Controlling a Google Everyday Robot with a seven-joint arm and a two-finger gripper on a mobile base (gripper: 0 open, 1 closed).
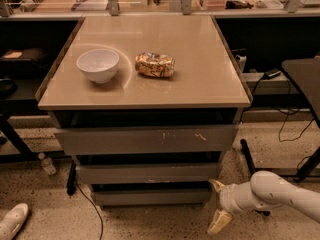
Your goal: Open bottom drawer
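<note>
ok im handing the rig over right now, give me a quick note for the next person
Gripper: open, holding nothing, low near the floor at the right end of the bottom drawer. I cannot tell if it touches it.
Bottom drawer: looks shut, no interior showing.
Done: gripper is at drawer level.
Left: catch the drawer front and pull it out.
White bowl and patterned can sit on top.
</note>
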